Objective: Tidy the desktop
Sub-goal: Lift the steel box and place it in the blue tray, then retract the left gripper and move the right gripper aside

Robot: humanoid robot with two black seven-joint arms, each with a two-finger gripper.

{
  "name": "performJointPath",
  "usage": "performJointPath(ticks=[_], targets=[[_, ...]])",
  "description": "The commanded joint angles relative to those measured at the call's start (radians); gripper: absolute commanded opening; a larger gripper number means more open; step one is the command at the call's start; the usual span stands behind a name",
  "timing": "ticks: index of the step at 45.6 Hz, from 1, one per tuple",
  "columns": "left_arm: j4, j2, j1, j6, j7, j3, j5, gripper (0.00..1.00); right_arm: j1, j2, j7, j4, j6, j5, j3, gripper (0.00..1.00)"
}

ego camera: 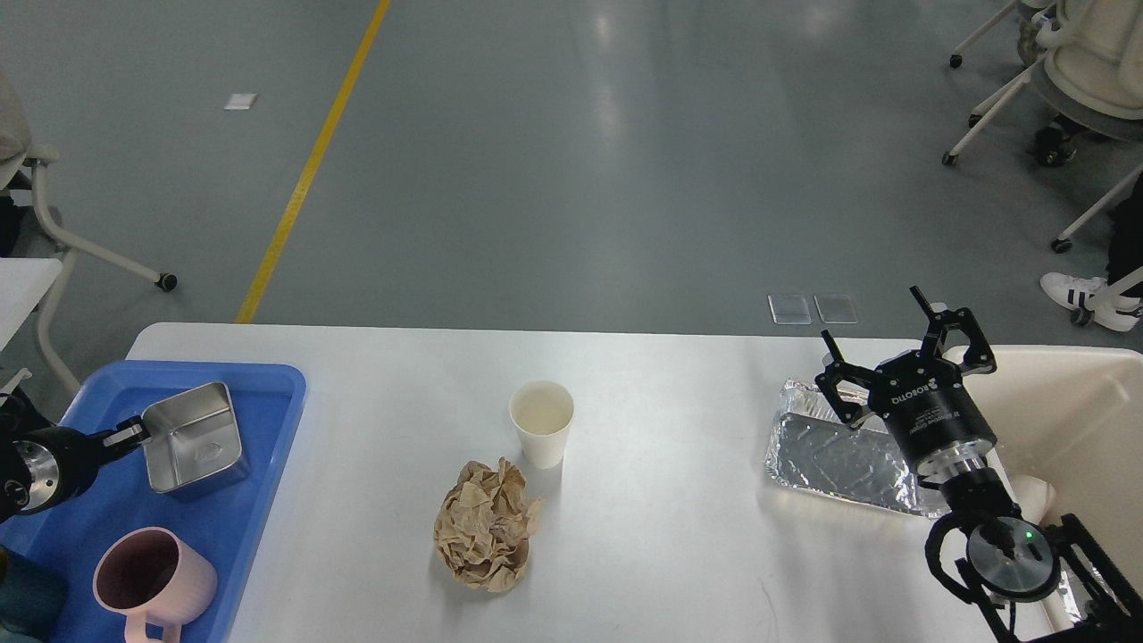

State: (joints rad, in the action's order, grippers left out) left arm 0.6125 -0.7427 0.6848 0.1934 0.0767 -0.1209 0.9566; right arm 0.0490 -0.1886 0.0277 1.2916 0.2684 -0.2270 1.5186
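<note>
The white desktop [679, 554] fills the lower part of the head view. On it stand a white paper cup [541, 422], a crumpled brown paper ball [487, 526] in front of the cup, and a foil tray [838, 451] at the right. My left gripper [134, 432] is shut on the rim of a steel box [192, 438], which is inside the blue tray [268, 446]. My right gripper [880, 344] is open and empty, above the foil tray's right end.
A pink mug [154, 582] stands in the blue tray's near end. A cream bin [1085, 420] sits at the table's right edge. Chairs and a person's shoe [1085, 299] are on the floor beyond the table.
</note>
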Motion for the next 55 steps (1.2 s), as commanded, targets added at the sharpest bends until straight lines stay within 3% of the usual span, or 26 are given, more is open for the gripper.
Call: performJointPath(ticks=[1, 7, 16, 27, 34, 47, 55], targets=[[0.013, -0.014, 0.007, 0.009, 0.008, -0.014, -0.004, 0.82, 0.0, 0.004, 0.0, 0.0, 0.0, 0.0, 0.0, 1.0], [0.024, -0.047, 0.013, 0.041, 0.009, -0.097, -0.059, 0.93, 0.002, 0.006, 0.0, 0.0, 0.0, 0.0, -0.001, 1.0], [0.09, -0.124, 0.03, 0.112, 0.008, -0.357, -0.219, 0.97, 0.002, 0.005, 0.0, 0.0, 0.0, 0.0, -0.001, 1.0], [0.392, -0.242, -0.051, 0.107, -0.003, -0.615, -0.419, 0.97, 0.002, -0.002, 0.0, -0.001, -0.003, -0.014, -0.008, 1.0], [0.567, -0.271, -0.177, 0.009, 0.011, -0.755, -0.626, 0.97, -0.001, -0.005, 0.0, -0.001, -0.005, -0.095, -0.011, 1.0], [0.855, -0.103, -0.441, -0.097, 0.023, -1.043, -0.685, 0.97, 0.0, -0.017, 0.001, 0.003, 0.003, -0.227, -0.009, 1.0], [0.875, 0.129, -0.579, -0.094, 0.023, -1.236, -0.685, 0.97, 0.015, -0.087, 0.001, 0.0, 0.008, -0.316, -0.014, 1.0]])
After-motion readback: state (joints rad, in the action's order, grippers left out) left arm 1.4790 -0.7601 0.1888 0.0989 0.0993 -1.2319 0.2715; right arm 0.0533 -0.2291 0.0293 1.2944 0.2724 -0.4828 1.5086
